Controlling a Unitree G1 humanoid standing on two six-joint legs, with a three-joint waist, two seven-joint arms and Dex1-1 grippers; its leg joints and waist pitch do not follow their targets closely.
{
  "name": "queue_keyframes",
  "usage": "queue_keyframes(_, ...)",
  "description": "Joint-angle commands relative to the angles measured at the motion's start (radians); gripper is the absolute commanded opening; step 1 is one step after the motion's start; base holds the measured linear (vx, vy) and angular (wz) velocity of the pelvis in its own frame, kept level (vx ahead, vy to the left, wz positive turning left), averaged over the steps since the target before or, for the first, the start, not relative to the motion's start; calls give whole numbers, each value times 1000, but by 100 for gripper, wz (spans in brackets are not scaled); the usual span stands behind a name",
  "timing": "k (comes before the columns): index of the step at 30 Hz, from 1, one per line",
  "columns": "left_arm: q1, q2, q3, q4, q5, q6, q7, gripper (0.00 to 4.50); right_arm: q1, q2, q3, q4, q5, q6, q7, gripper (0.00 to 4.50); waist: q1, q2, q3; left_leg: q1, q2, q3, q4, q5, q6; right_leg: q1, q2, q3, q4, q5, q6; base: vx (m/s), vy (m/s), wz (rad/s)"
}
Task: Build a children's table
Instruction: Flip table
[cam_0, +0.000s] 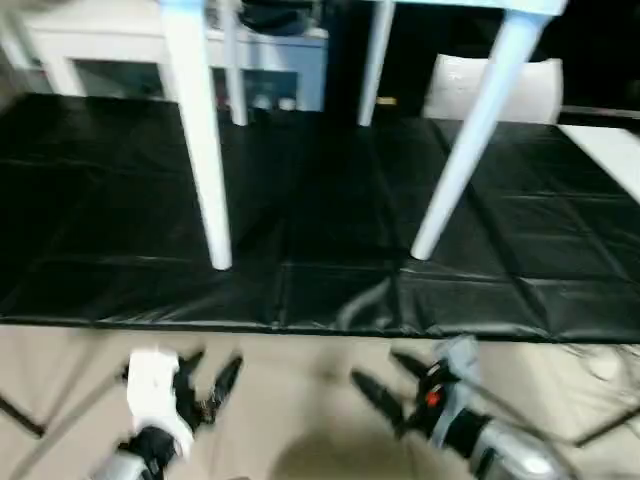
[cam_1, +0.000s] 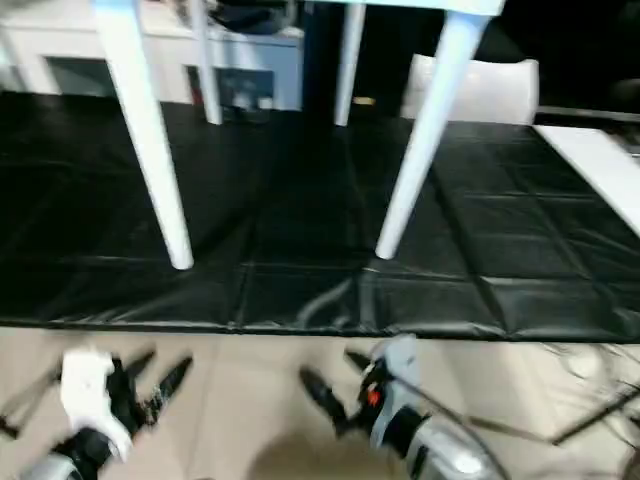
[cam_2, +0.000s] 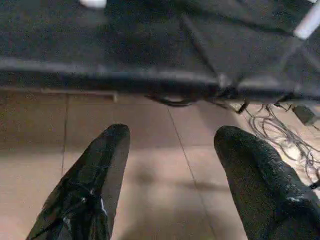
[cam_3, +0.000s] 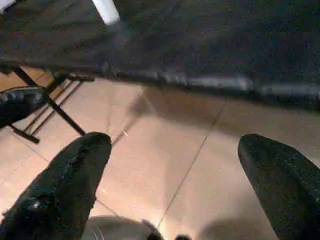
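White table (cam_0: 200, 140) (tapered legs) stands, seemingly plastic.

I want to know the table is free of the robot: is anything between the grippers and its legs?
Nothing visible: both open, empty grippers, left gripper and right gripper, hang over bare floor, short of the black mat where the children's table stands.

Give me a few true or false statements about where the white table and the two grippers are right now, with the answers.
1. The children's table stands upright on its legs on the black mat. True.
2. The right gripper grips a table leg. False: it is open, empty, over the tan floor.
3. The left gripper is open and holds nothing. True.
4. Both grippers are above the mat. False: they are short of its near edge.
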Motion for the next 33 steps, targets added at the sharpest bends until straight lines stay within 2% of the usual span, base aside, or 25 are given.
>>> queue_keyframes(1, 0, 11, -18, 59, 21, 16, 1, 345, -17, -4, 13, 81, -34, -23, 7, 450, -6, 7, -5, 15, 101, -87, -116, -552, -110, -28, -110, 67, -123, -601, -80, 0, 0, 0)
queue_keyframes(2, -5, 20, -29, 101, 41, 18, 5, 347, -26, 0, 23, 133, -48, -28, 6, 450, -11, 12, -4, 10, 103, -92, -122, -570, -120, -22, -108, 65, -121, -590, -80, 0, 0, 0)
queue_keyframes(4, -36, 18, -33, 207, 67, -10, 11, 368, -53, 18, 31, 242, -87, -51, -24, 450, -16, 8, -8, 8, 105, -93, -128, -580, -132, -18, -103, 63, -112, -524, -93, 0, 0, 0)
queue_keyframes(5, -48, 16, -34, 243, 77, -18, 17, 368, -62, 24, 31, 272, -97, -57, -36, 450, -19, -9, -9, 8, 105, -89, -128, -570, -127, -19, -103, 64, -116, -510, -96, 0, 0, 0)
queue_keyframes(6, -128, 7, -38, 426, 118, -77, 33, 380, -128, 68, 1, 461, -144, -113, -145, 450, -18, -3, -14, 14, 103, -85, -124, -543, -127, -25, -105, 69, -114, -466, -112, 0, 0, 0)
queue_keyframes(7, -128, 7, -38, 426, 118, -77, 33, 388, -128, 68, 1, 461, -144, -113, -145, 450, -22, 4, -17, 21, 100, -80, -121, -521, -134, -31, -106, 72, -109, -420, -139, 0, 0, 0)
queue_keyframes(8, -170, -2, -35, 502, 126, -80, 51, 395, -157, 90, -30, 541, -145, -140, -196, 450, -21, -5, -17, 17, 105, -81, -125, -512, -131, -23, -107, 71, -108, -395, -146, 0, 0, 0)
queue_keyframes(9, -227, -13, -30, 605, 128, -91, 63, 406, -194, 105, -56, 642, -152, -156, -261, 450, -22, -5, -15, 15, 108, -79, -127, -507, -135, -22, -108, 71, -104, -367, -159, 0, 0, 0)
queue_keyframes(12, -368, -33, -12, 871, 141, -121, 132, 426, -274, 133, -96, 857, -157, -169, -374, 450, -25, 0, -24, 16, 102, -70, -126, -447, -138, -21, -106, 71, -93, -268, -184, 0, 0, 0)
queue_keyframes(13, -398, -37, -6, 932, 144, -122, 153, 432, -301, 137, -91, 938, -163, -136, -397, 450, -23, 0, -30, 21, 102, -65, -124, -425, -133, -18, -107, 73, -90, -224, -198, 0, 0, 0)
queue_keyframes(14, -407, -38, -5, 950, 145, -122, 160, 442, -311, 139, -89, 965, -165, -123, -405, 450, -23, 1, -30, 15, 105, -65, -124, -403, -126, -13, -111, 74, -89, -200, -207, 0, 0, 0)
queue_keyframes(15, -422, -44, 6, 982, 139, -104, 173, 442, -322, 141, -87, 1023, -172, -106, -424, 450, -31, -5, -31, 3, 106, -67, -125, -372, -112, -2, -114, 73, -84, -194, -218, 0, 0, 0)
queue_keyframes(16, -431, -48, 15, 1000, 136, -91, 181, 442, -329, 143, -86, 1057, -177, -98, -435, 450, -27, -5, -39, 0, 110, -65, -121, -318, -96, 6, -119, 72, -80, -154, -227, 0, 0, 0)
queue_keyframes(17, -454, -48, 2, 1069, 168, -74, 203, 442, -336, 150, -91, 1126, -188, -96, -443, 450, -27, -14, -42, -2, 113, -61, -119, -265, -72, 7, -116, 72, -76, -100, -239, 80, -14, -10)
queue_keyframes(18, -458, -47, -8, 1092, 181, -68, 203, 442, -338, 153, -95, 1145, -185, -82, -438, 450, -27, -8, -43, 1, 111, -59, -118, -255, -66, 2, -114, 71, -73, -87, -247, 82, -23, -6)
queue_keyframes(19, -458, -45, -19, 1106, 192, -56, 196, 442, -338, 156, -103, 1154, -179, -74, -444, 450, -26, -17, -44, 0, 113, -56, -115, -228, -48, 6, -115, 72, -71, -52, -259, 82, -23, -6)
queue_keyframes(20, -466, -44, -25, 1134, 200, -57, 190, 442, -346, 161, -118, 1175, -176, -82, -454, 450, -23, -13, -43, -2, 116, -57, -118, -220, -44, 10, -118, 72, -68, -42, -261, 62, -25, -8)
queue_keyframes(21, -477, -45, -23, 1164, 200, -61, 192, 442, -357, 166, -129, 1198, -176, -94, -461, 450, -25, -15, -45, 1, 116, -54, -117, -216, -37, 7, -117, 72, -69, -38, -265, 59, -28, -4)
queue_keyframes(22, -493, -48, -11, 1205, 192, -65, 204, 442, -372, 171, -139, 1228, -178, -110, -464, 450, -20, -14, -46, 10, 114, -46, -110, -198, -26, 1, -118, 75, -68, 2, -286, 59, -28, -4)
queue_keyframes(23, -498, -49, -6, 1219, 188, -68, 209, 442, -377, 173, -146, 1238, -175, -116, -462, 450, -18, -15, -46, 8, 114, -46, -110, -178, -17, 5, -119, 76, -66, 29, -295, 56, -29, 2)
queue_keyframes(24, -500, -50, -3, 1229, 186, -73, 211, 442, -380, 176, -155, 1246, -169, -117, -460, 450, -13, -11, -46, 6, 117, -45, -109, -140, 3, 11, -121, 74, -60, 78, -306, 0, 0, 0)
queue_keyframes(25, -506, -52, -3, 1249, 186, -74, 205, 442, -387, 178, -162, 1263, -164, -116, -457, 450, -10, -13, -49, 9, 119, -42, -108, -131, 21, 12, -120, 72, -59, 101, -313, 0, 0, 0)
queue_keyframes(27, -520, -64, 9, 1294, 180, -88, 200, 442, -408, 175, -152, 1303, -180, -125, -444, 450, -5, -15, -51, 9, 118, -40, -107, -123, 36, 13, -120, 72, -56, 108, -320, 0, 0, 0)
queue_keyframes(29, -524, -67, 13, 1303, 181, -92, 200, 442, -412, 175, -151, 1311, -184, -128, -441, 450, 3, -15, -46, 10, 122, -38, -109, -149, 35, 10, -122, 73, -61, 63, -318, 0, 0, 0)
queue_keyframes(33, -524, -67, 13, 1303, 181, -92, 200, 442, -412, 175, -151, 1311, -184, -128, -441, 450, 6, -14, -37, 15, 126, -40, -120, -267, -16, 0, -120, 76, -75, -102, -290, 0, 0, 0)
